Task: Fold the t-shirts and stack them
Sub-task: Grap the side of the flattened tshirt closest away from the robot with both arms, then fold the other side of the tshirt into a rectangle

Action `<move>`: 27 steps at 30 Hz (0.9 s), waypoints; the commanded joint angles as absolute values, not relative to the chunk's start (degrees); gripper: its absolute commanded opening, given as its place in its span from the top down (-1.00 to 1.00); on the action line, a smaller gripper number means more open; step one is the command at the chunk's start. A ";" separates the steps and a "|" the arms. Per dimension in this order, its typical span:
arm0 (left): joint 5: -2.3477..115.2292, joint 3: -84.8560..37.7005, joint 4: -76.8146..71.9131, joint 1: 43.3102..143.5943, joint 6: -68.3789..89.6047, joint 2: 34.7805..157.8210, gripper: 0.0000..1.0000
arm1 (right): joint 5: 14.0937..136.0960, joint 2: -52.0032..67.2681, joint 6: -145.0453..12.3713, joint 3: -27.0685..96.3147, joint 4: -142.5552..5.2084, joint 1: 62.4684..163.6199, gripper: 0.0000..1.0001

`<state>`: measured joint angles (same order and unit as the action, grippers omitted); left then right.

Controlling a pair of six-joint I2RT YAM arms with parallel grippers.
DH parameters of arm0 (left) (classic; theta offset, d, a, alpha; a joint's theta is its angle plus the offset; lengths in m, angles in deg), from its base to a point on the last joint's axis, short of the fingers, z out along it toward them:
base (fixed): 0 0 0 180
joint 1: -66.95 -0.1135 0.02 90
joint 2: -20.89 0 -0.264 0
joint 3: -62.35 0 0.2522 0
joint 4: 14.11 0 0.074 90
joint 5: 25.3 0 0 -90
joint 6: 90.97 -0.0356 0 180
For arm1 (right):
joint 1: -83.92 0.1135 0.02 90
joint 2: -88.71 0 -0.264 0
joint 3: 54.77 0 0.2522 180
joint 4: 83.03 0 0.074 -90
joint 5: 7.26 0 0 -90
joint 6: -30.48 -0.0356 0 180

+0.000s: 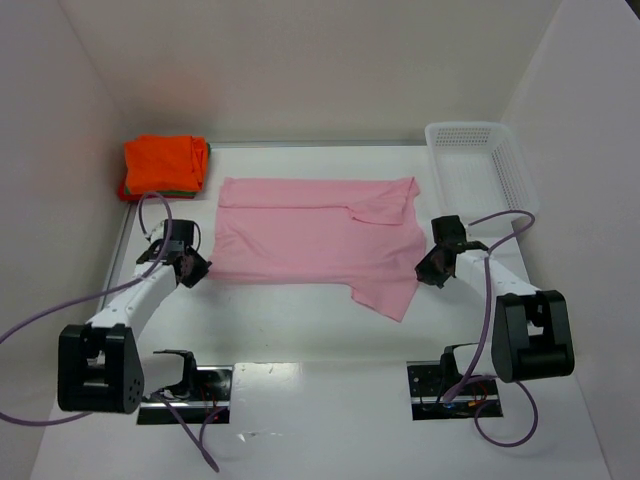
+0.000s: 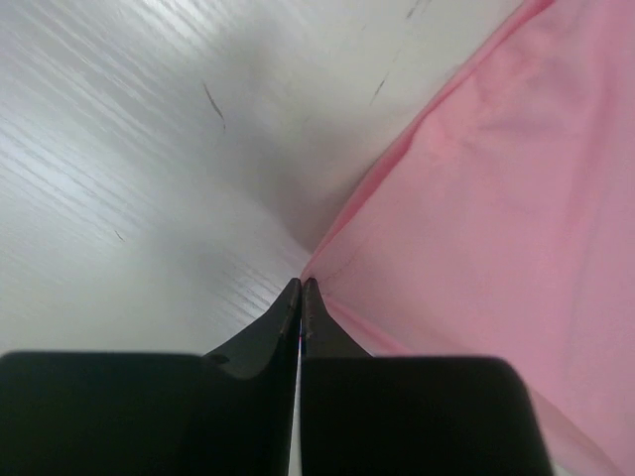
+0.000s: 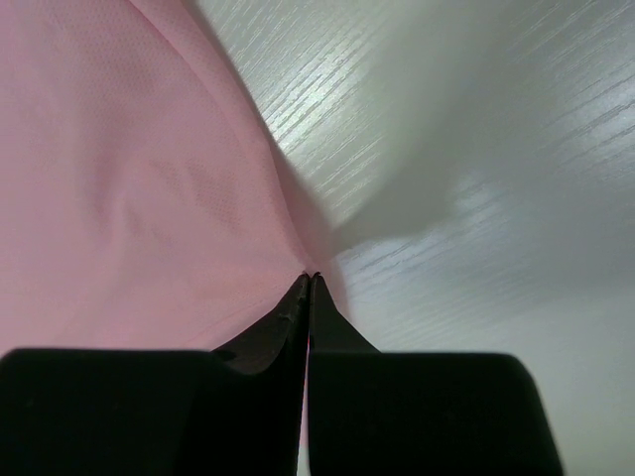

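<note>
Pink t-shirt: soft fine-mesh knit, flat, partly folded; left gripper, right gripper each pinching edge.

- The white table has a faint wood-grain surface and is walled in on the left, far and right sides.
- A pink t-shirt lies spread flat across the middle, with one sleeve folded over at its far right.
- A folded orange t-shirt sits in the far left corner, on top of a green t-shirt that shows only as an edge.
- A white mesh basket stands in the far right corner.
</note>
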<state>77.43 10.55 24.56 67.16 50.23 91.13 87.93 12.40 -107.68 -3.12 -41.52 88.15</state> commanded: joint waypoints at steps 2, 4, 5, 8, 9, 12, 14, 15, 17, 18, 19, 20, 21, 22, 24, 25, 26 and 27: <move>80.79 8.07 26.81 65.11 51.33 86.20 1.00 | 90.38 14.36 -107.16 -2.60 -40.88 87.26 1.00; 80.08 8.07 26.81 65.11 51.33 86.20 1.00 | 89.86 14.36 -106.63 -2.60 -40.88 86.64 1.00; 80.08 8.07 26.81 65.11 51.33 86.20 1.00 | 89.86 14.88 -106.63 -2.60 -40.88 86.64 1.00; 78.95 8.07 26.28 65.11 50.28 86.20 1.00 | 89.33 15.41 -106.63 -2.60 -40.88 86.64 1.00; 78.94 8.07 25.76 65.11 50.27 86.20 1.00 | 88.72 15.93 -106.63 -1.99 -40.88 86.64 1.00; 78.24 8.07 25.23 65.11 49.75 86.72 1.00 | 88.71 17.16 -106.63 -0.50 -40.88 86.64 1.00; 78.24 7.55 24.00 65.11 49.22 87.42 1.00 | 88.19 17.17 -105.32 2.75 -40.88 86.64 1.00; 78.24 5.98 23.30 65.11 48.70 87.95 1.00 | 87.66 17.17 -105.31 4.59 -41.49 86.64 1.00; 78.24 4.13 23.30 65.11 48.00 88.83 1.00 | 87.66 16.56 -104.62 6.35 -41.50 86.64 1.00; 78.76 2.12 23.30 65.11 47.47 89.88 1.00 | 87.66 15.77 -104.61 8.02 -42.19 86.64 1.00; 78.76 0.53 22.08 65.11 47.46 90.41 1.00 | 88.18 15.24 -104.09 9.34 -42.89 86.64 1.00; 79.55 0.52 22.07 65.11 46.94 91.29 1.00 | 88.18 14.28 -104.08 9.96 -42.90 86.64 1.00; 79.56 -0.27 21.54 65.11 46.93 91.82 1.00 | 88.19 13.75 -104.08 10.57 -43.51 86.64 1.00; 79.56 -1.41 21.02 64.58 46.41 92.95 1.00 | 88.19 12.61 -103.56 11.62 -44.30 86.64 1.00; 79.56 -2.90 18.74 64.06 46.41 94.97 1.00 | 88.19 10.85 -103.03 12.42 -45.62 86.64 1.00; 79.56 -3.52 17.94 64.05 46.41 96.73 1.00 | 88.19 10.23 -103.03 13.04 -45.63 86.64 1.00; 79.56 -4.14 17.93 64.05 46.41 96.74 1.00 | 88.19 9.62 -103.03 13.04 -46.41 86.12 1.00; 79.56 -5.36 17.24 64.05 45.88 98.66 1.00 | 88.19 8.13 -102.51 13.65 -46.94 86.11 1.00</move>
<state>77.96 -1.54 21.17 64.91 48.03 94.87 86.62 11.35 -104.34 10.60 -43.47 87.14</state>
